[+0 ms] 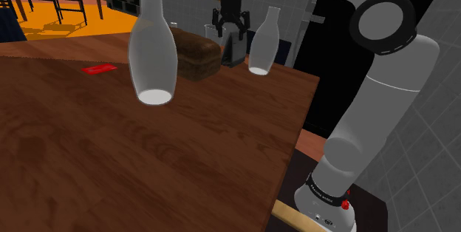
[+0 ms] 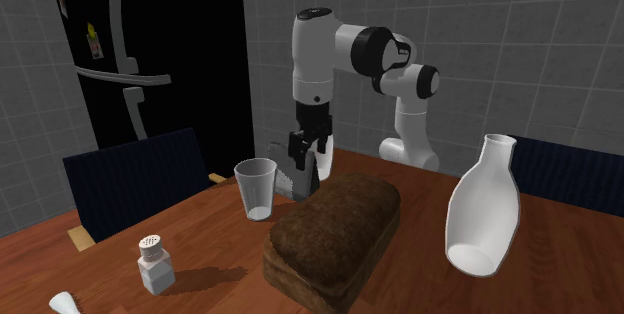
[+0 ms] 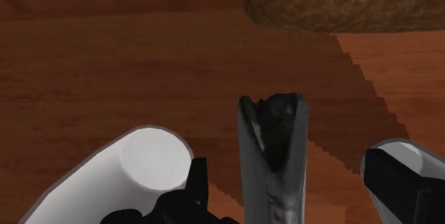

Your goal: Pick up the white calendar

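Upper middle of the shoulder view, the gripper (image 1: 231, 29) spreads wide fingers (image 3: 399, 187) around the grey calendar (image 1: 236, 50). Squeeze softly, lift straight.

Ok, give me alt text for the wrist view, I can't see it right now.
The open pincer straddles a thin grey calendar standing on the wooden table, neither finger touching it. A white bottle sits close beside one finger, and a brown bread loaf lies beyond the calendar.

No writing can be read; the small marks on the white arm's base band (image 1: 323, 191), at five o'clock in the shoulder view, are too tiny to decipher.
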